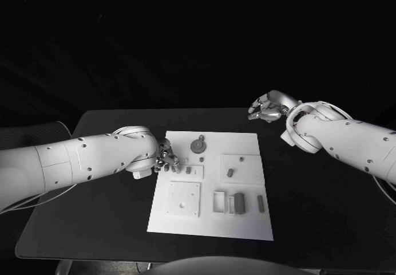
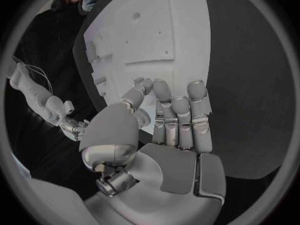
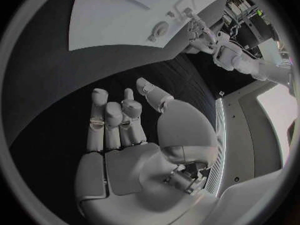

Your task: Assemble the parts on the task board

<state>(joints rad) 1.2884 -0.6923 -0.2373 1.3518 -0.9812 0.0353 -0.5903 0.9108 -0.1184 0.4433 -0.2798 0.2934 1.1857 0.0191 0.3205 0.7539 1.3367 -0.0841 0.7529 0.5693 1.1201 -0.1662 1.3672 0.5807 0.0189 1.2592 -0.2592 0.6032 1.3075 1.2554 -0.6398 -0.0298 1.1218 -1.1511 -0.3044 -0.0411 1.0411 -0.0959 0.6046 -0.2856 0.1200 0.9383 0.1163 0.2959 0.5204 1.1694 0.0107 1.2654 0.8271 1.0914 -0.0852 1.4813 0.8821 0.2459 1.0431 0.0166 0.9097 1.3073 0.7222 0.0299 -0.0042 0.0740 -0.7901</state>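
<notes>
From the head camera, a black table (image 1: 99, 189) carries a white board (image 1: 248, 220) lying flat in its middle. Small grey parts rest on the board: a round part (image 1: 198, 145) near its far end, a short peg (image 1: 231, 170) on a raised square toward the right side, a dark block (image 1: 239, 202) and a slim bar (image 1: 261, 203) side by side nearer the robot. The left hand (image 1: 165, 160) reaches in over the board's left edge, fingers pointing down close to a small part (image 1: 189, 169) there; whether it touches or grips that part cannot be told from here. The right hand (image 1: 265, 107) hovers over bare table beyond the board's far right corner, well apart from it, fingers loosely apart and holding nothing

From the left wrist camera, the left hand (image 2: 169, 130) shows its palm, the fingers (image 2: 172, 117) lying straight and close together and the thumb bent toward them, over the board's (image 2: 156, 30) edge. Nothing can be made out between thumb and fingers, so its grasp cannot be told. The right hand (image 2: 74, 127) shows small on its arm off the board's side

From the right wrist camera, the right hand (image 3: 128, 140) lies released, its fingers (image 3: 106, 120) apart above dark table (image 3: 44, 85), empty. The board (image 3: 112, 20) lies beyond it, with the round part (image 3: 159, 31) near its edge and the left hand (image 3: 199, 32) bent over it
</notes>
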